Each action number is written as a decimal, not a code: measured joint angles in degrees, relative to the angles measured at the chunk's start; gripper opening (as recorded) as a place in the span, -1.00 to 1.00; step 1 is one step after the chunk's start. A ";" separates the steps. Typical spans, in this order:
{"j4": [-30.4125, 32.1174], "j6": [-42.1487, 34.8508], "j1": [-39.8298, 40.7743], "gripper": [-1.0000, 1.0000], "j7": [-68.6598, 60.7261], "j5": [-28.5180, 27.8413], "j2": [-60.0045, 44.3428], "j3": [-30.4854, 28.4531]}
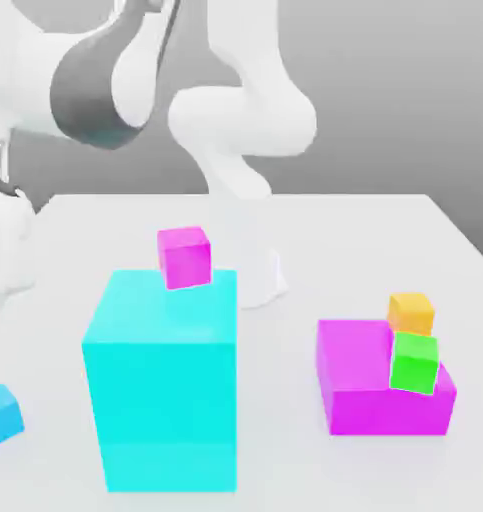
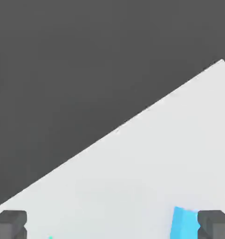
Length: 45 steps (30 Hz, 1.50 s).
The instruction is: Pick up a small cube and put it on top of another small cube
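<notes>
The Panda arm (image 1: 245,120) is rising from its pale base at the back of the table (image 1: 285,470), passing out over the top of the exterior view and coming back down at that view's left. Its hand is hanging at the exterior view's left edge, partly cut off, above the table and beyond the sky-blue cube (image 1: 0,416).

The end effector (image 2: 112,224) is standing wide open, its two fingertips lying far apart with bare table showing between them, and it is holding nothing. The sky-blue cube is resting on the table at the exterior view's left edge, partly cut off; in the hand view it is lying partly behind one fingertip, and whether they are touching is impossible to tell.

The exterior view is showing the large cyan block (image 1: 165,400) with a small magenta cube (image 1: 185,258) appearing at the far part of its top. Toward that view's right, a small green cube (image 1: 414,362) is overlapping the low magenta block (image 1: 360,385), with a small orange cube (image 1: 410,312) showing behind the green one. The hand view is showing the table's straight edge and a corner against a dark grey area (image 2: 63,70).
</notes>
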State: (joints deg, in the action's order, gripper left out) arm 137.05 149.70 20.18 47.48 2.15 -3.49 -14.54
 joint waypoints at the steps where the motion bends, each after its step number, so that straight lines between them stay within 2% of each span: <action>1: 0.22 0.75 0.71 0.00 -0.61 1.08 -2.16 -0.29; 5: 1.02 3.55 4.67 0.00 -3.71 6.14 -10.82 -0.60; 10: -0.59 10.63 9.03 0.00 -7.59 11.58 -21.24 3.48; 11: -0.87 11.65 9.54 -1.00 -8.06 12.20 -22.58 4.10; 17: -1.01 12.17 9.85 -1.00 -8.22 12.42 -23.25 4.48; 20: -0.17 9.26 8.69 -1.00 -6.77 10.52 -19.47 2.87; 25: 1.88 1.46 5.38 -1.00 -3.00 3.97 -9.23 0.69; 32: 4.41 -10.40 -0.81 -1.00 -1.31 -3.38 5.73 3.03; 38: 6.51 -20.76 -3.76 -1.00 -3.04 -5.19 18.25 6.48; 45: 9.00 -32.70 -7.90 -1.00 -7.42 -4.36 32.62 10.52</action>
State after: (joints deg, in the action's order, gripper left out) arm 146.05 117.00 12.27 40.06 -2.21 29.12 -4.02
